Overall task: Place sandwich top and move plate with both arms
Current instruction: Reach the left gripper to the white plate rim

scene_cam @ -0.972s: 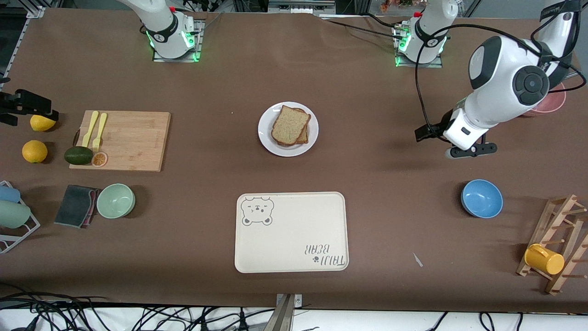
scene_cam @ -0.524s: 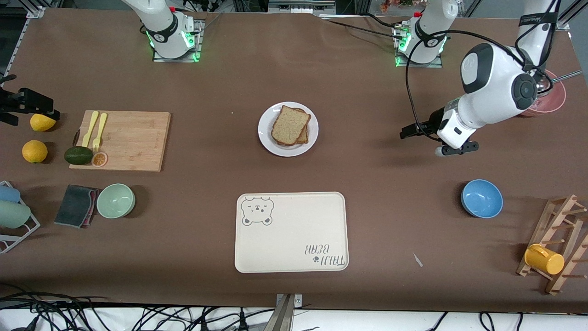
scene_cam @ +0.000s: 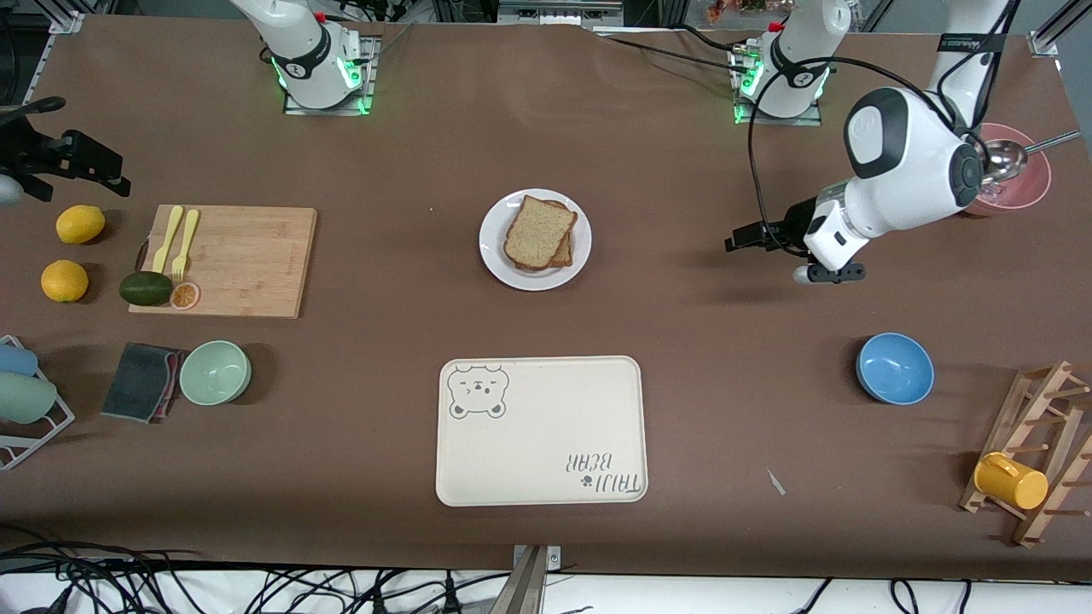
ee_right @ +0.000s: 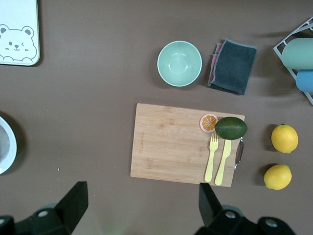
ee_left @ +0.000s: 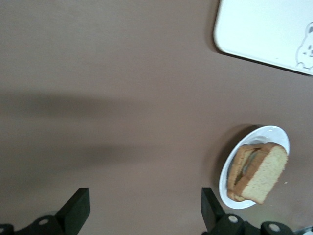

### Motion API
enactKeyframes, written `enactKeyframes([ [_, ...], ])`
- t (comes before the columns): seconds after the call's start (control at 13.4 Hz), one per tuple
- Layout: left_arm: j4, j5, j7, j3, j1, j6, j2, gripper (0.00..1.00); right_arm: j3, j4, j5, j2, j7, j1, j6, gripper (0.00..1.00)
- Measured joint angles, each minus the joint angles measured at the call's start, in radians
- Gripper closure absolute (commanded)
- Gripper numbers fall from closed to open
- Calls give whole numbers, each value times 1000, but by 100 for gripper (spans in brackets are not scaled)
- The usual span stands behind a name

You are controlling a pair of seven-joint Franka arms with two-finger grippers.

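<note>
The left gripper (scene_cam: 759, 243) hung with its fingers (ee_left: 76, 211) spread wide and nothing between them, over bare table toward the left arm's end, between the plate (scene_cam: 492, 256) and the pink bowl (scene_cam: 1028, 189) with its metal spoon (scene_cam: 1007, 155). The right gripper (scene_cam: 64, 162) was also wide open and empty, its fingers (ee_right: 73, 203) apart, up over the table edge at the right arm's end, above the two lemons (scene_cam: 79, 223) and just beside the wooden cutting board (scene_cam: 247, 260). The sandwich top (scene_cam: 536, 230) already lay on the lower slice on the plate, slightly askew so the slice beneath showed at one edge. The plate stood at mid-table, farther from the front camera than the bear-printed tray (scene_cam: 546, 443) and well apart from it. A blue bowl (scene_cam: 894, 367) sat nearer to the camera than the left gripper's spot.
</note>
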Motion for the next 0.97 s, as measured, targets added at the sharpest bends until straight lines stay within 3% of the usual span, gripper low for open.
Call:
enactKeyframes([
  [0.22, -43, -156, 87, -51, -6, 52, 3, 0, -2, -1, 0, 0, 0, -6, 2, 0],
  [0.45, -110, -407, 332, -86, -8, 105, 30, 0, -37, -2, 1, 2, 0, 19, 6, 0],
  [0.75, -127, -709, 666, -102, -13, 127, 156, 0, -62, -2, 15, 15, 0, 32, 21, 0],
  [0.97, -126, -844, 788, -116, -55, 181, 213, 0, -63, -2, 15, 16, 0, 38, 23, 0],
])
